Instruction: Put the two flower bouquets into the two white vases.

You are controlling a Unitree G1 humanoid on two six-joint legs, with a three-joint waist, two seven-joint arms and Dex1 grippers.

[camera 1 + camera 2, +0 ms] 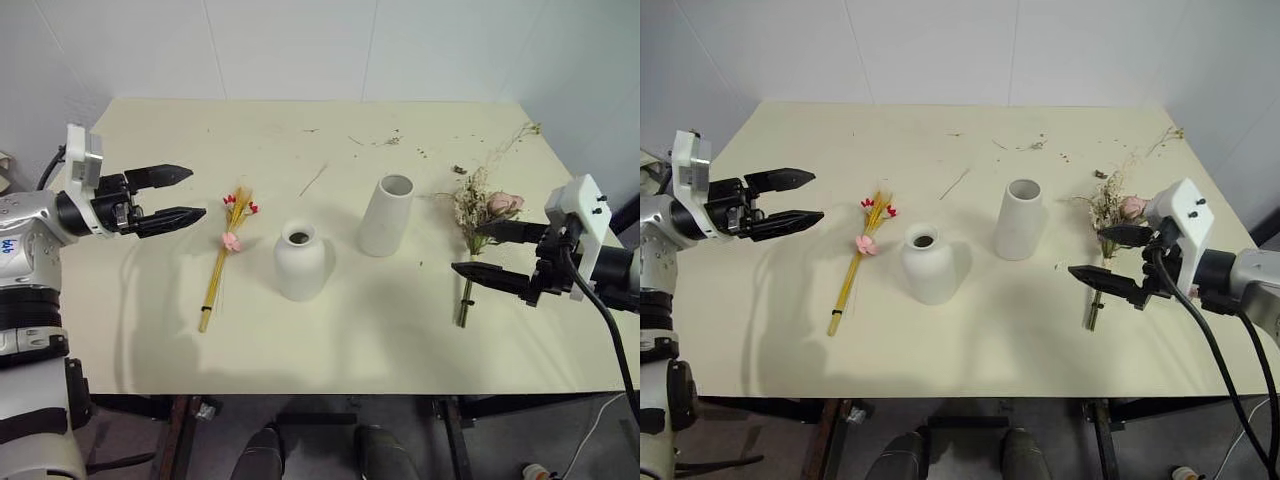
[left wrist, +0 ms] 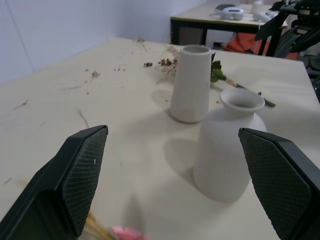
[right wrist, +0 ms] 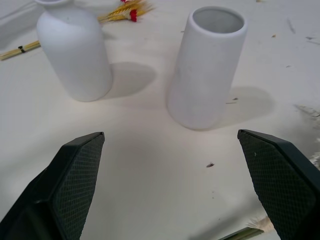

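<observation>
Both bouquets lie flat on the cream table (image 1: pixel 150 330). The slim bunch of yellow stalks with red and pink blossoms (image 1: pixel 228 250) is left of centre, and the bushy dried bunch with a pale pink rose (image 1: pixel 480 212) is at the right. Between them stand the short round-bellied white vase (image 1: pixel 300 262) and the taller tapered white vase (image 1: pixel 386 215), both upright with nothing in them. My left gripper (image 1: pixel 196 192) hovers open just left of the slim bunch, pointing toward it. Over the bushy bunch's stems my right gripper (image 1: pixel 466 248) is open, holding nothing.
Dried crumbs and loose stalks (image 1: pixel 390 140) litter the far part of the table. A white wall runs close behind it. The table's front edge is near me. In the left wrist view a second table (image 2: pixel 210 17) stands beyond the vases.
</observation>
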